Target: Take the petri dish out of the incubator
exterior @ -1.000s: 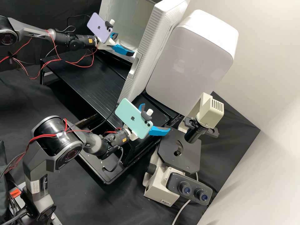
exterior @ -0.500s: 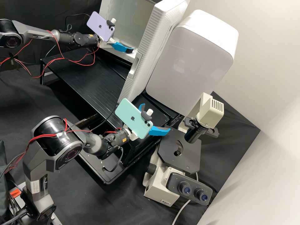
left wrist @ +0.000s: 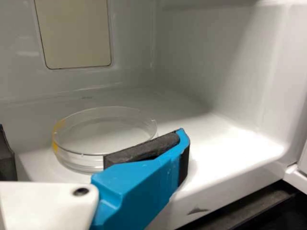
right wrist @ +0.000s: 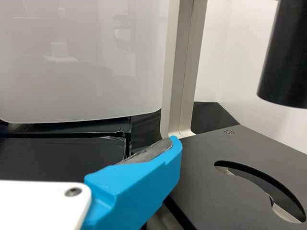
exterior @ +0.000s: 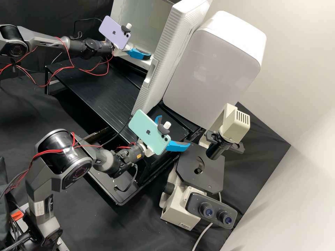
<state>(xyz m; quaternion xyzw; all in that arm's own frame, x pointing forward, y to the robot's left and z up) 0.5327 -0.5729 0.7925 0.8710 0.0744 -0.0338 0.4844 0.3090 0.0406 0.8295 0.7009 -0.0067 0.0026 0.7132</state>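
The petri dish [left wrist: 103, 136] is seen flat on the incubator [left wrist: 230, 139] floor, partly enclosed between the widely parted jaws of the left gripper [left wrist: 91, 146]; the left arm is judged nearer.

No word or number can be read anywhere except "Nikon" on the microscope's base. A white paper label [exterior: 42, 208] on the dark grey arm column [exterior: 36, 190], well in front of the white box-shaped plastic incubator [exterior: 146, 21], carries print too small to make out. A small dark triangle mark [left wrist: 197, 210] stands on the incubator's front sill, without lettering.
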